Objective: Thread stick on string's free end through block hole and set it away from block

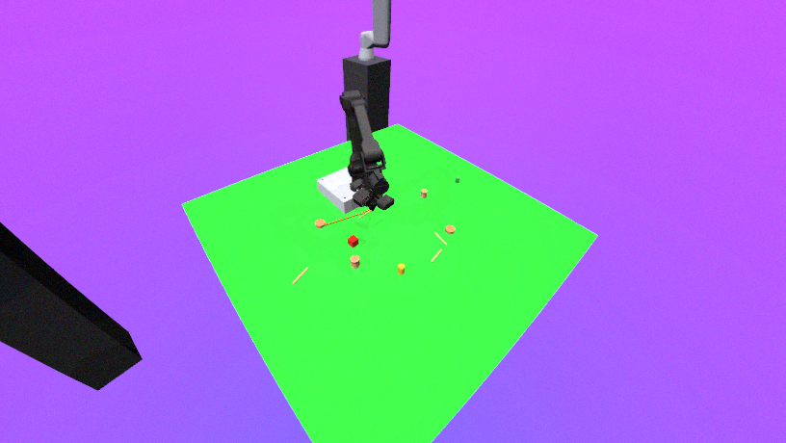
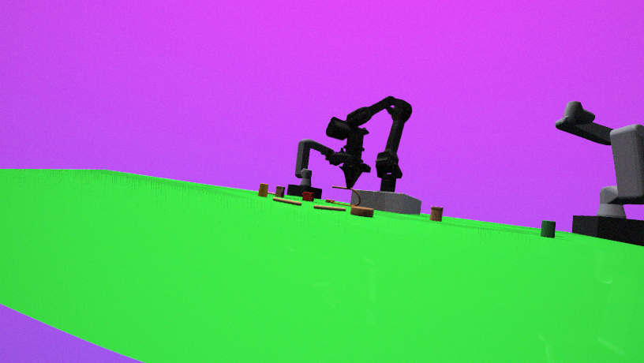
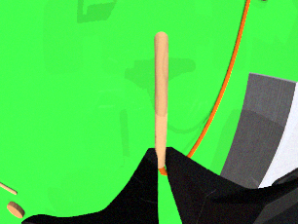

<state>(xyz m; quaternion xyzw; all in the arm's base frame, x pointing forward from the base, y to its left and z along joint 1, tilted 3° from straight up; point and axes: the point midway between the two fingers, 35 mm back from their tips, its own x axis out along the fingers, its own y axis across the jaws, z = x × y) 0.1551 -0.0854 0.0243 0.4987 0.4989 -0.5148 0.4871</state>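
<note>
My gripper (image 1: 372, 209) (image 2: 349, 187) (image 3: 159, 153) is shut on the wooden stick (image 1: 364, 214) (image 2: 338, 186) (image 3: 161, 78) near its string end. The stick is held about level above the table and points away from the fingers. The orange string (image 1: 347, 218) (image 2: 359, 196) (image 3: 229, 78) curves down from that end to the round wooden button (image 1: 320, 223) on the table. The red block (image 1: 353, 241) (image 2: 307, 196) stands on the table beyond the stick's free tip, outside the wrist view. Its hole cannot be made out now, and the string is not through it.
The pale box (image 1: 332, 187) (image 2: 383, 201) is the arm's base. Wooden cylinders (image 1: 354, 262) (image 1: 424, 194), a yellow cylinder (image 1: 401, 269), a green one (image 1: 457, 179), a second wooden disc (image 1: 450, 229) and loose sticks (image 1: 301, 274) (image 1: 440, 238) (image 1: 436, 255) are on the table.
</note>
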